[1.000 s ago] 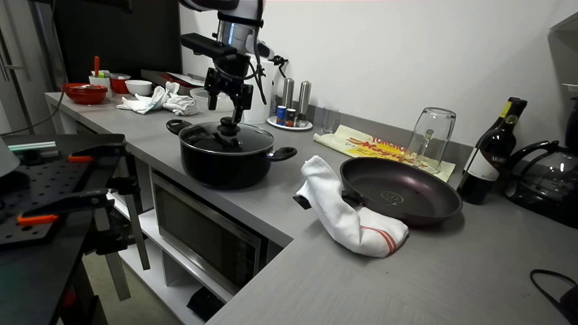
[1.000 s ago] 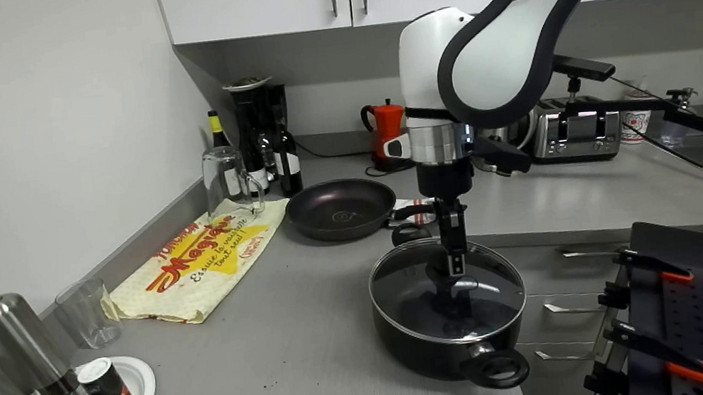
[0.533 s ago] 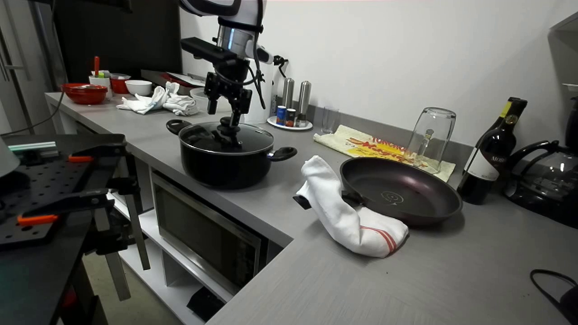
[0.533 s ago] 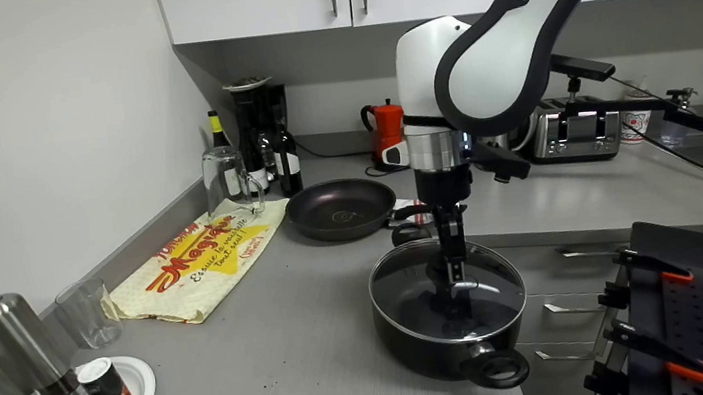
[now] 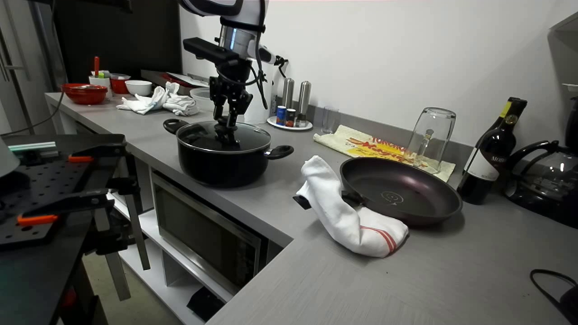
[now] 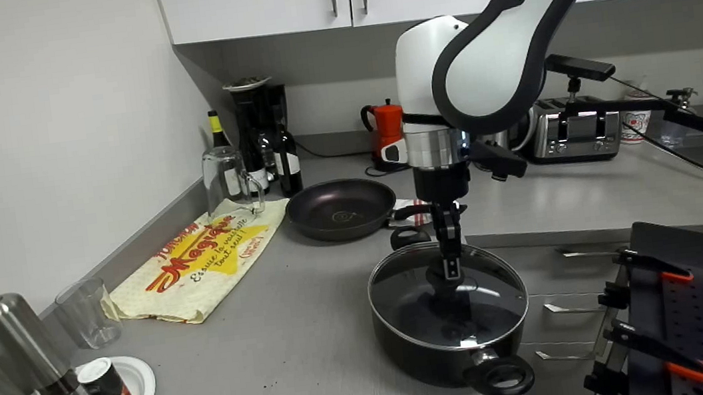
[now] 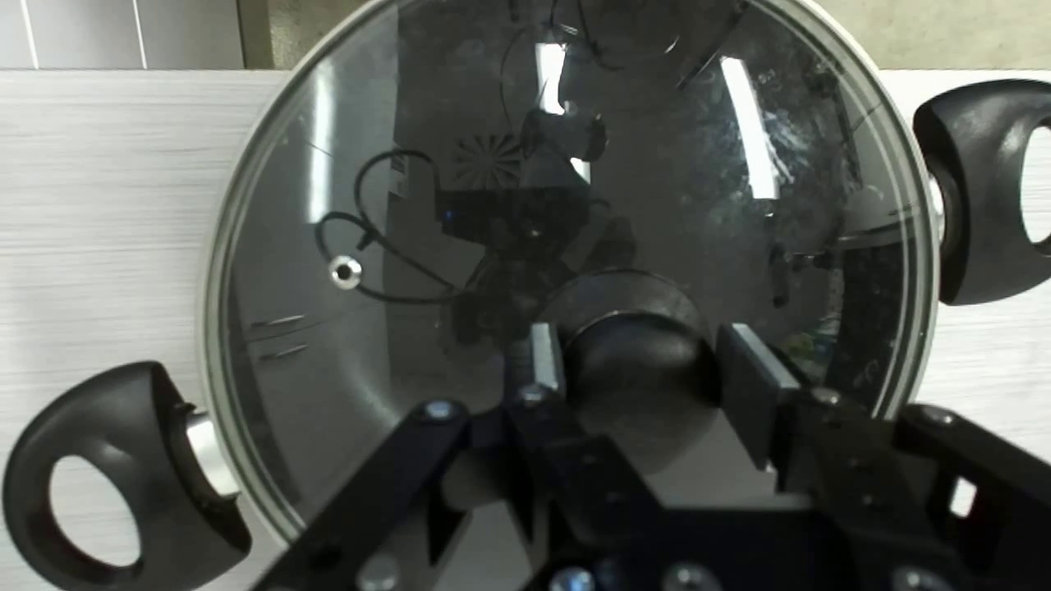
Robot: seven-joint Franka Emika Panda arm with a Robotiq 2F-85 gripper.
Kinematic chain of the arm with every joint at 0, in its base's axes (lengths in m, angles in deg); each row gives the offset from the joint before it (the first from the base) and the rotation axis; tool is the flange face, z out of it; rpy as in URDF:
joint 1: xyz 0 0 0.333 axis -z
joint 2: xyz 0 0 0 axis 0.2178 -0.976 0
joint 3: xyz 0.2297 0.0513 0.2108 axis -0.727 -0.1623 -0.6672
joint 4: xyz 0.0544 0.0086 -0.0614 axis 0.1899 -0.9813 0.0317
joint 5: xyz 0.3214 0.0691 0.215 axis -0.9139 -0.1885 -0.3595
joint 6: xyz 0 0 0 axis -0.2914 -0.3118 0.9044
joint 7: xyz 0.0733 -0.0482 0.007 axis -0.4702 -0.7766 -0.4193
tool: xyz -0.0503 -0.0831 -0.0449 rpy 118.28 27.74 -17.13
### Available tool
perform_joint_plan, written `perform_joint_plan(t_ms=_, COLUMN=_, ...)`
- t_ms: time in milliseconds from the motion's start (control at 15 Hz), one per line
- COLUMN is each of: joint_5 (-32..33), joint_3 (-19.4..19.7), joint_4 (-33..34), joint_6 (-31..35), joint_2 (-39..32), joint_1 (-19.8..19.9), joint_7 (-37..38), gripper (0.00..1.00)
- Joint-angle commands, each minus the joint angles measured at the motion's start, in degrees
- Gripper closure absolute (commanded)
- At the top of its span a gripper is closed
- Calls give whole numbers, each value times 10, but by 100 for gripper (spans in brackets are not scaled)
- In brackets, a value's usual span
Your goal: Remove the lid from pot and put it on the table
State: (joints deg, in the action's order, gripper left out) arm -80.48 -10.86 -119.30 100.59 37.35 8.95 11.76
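The dark glass lid lies on the black pot, its rim seated level all round in both exterior views. The pot stands on the grey table. In the wrist view, the lid's black knob sits between the two pads, one pressed close on either side. My gripper is shut on that knob, pointing down from above. In an exterior view the gripper has both fingers around the knob. Both pot handles show, one handle at lower left in the wrist view.
A frying pan with a white towel over its handle lies near the pot. A printed cloth, an upturned glass jug and a plate of shakers line the wall. The counter's front edge runs close beside the pot.
The fingers have come together onto the knob. Just before, they stood wide around it after sinking slightly. Pot and lid have shifted a little, leftward in an exterior view.
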Motion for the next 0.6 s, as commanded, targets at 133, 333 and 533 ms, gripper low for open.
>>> perform_joint_plan(t_ms=133, joint_5=-7, joint_3=-8, joint_4=1, joint_6=7, joint_2=6, joint_1=6, joint_7=-8, gripper=76)
perform_joint_plan(t_ms=333, joint_5=3, joint_3=-6, joint_4=-7, joint_6=1, joint_2=29, joint_1=4, joint_7=-4, gripper=76)
perform_joint_plan(t_ms=533, joint_5=10, joint_3=-4, joint_4=-11, joint_6=0, joint_2=46, joint_1=1, joint_7=0, gripper=76)
